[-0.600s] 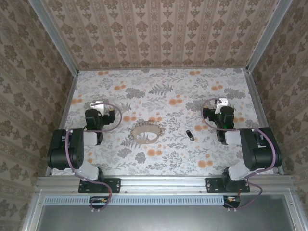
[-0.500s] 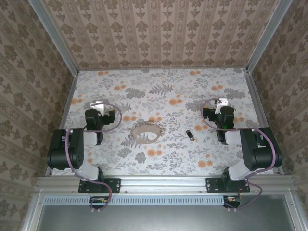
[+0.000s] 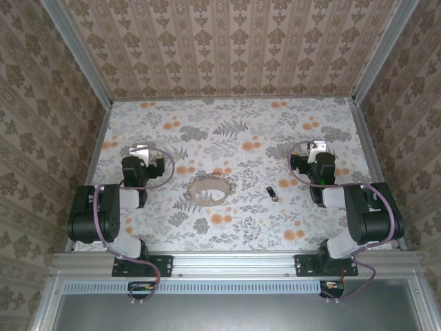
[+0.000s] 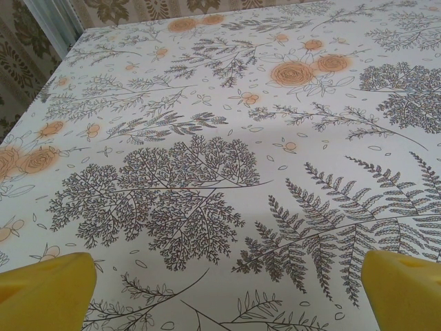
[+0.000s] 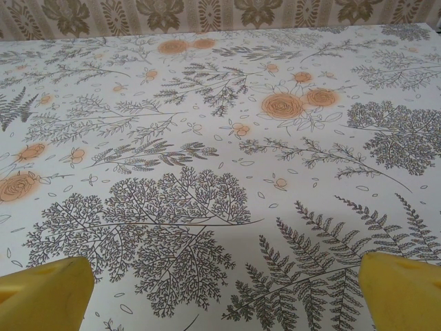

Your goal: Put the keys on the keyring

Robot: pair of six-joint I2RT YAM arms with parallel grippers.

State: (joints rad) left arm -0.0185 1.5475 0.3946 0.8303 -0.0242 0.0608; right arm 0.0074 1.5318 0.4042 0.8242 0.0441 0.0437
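Right end effector [image 3: 317, 149] near keys [image 3: 272, 192], keyring [image 3: 209, 189]

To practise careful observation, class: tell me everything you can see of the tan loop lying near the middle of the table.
The tan loop is a pale brown band closed into a rough oval. It looks like a soft strap, though its material is unclear. It lies on the floral tablecloth near the table's middle, left of the small dark key and apart from it. Nothing touches it but the cloth. Finer detail is too small to tell.
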